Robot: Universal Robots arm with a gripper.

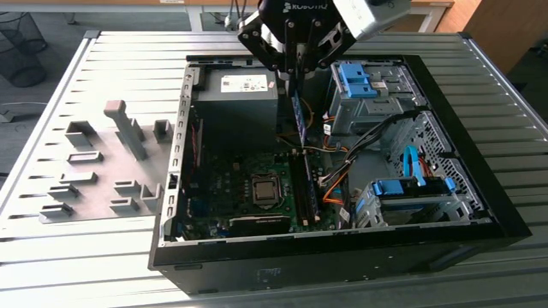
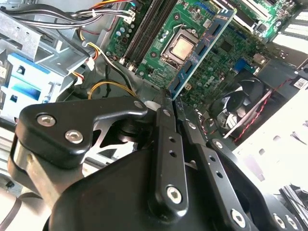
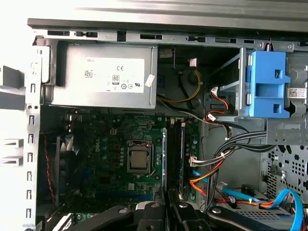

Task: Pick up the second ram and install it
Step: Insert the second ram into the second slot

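Slatted grey table bears an open case; pincer clamped on thin blue second ram.

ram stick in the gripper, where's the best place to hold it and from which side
Grip the second ram at its upper long edge, fingers on the two flat faces, coming from above, as the gripper does now. It is thin and flat, and its lower edge must stay free over the motherboard slots.

I am seeing a blue ram (dark chips), black gripper, green motherboard, blue drive caddies.
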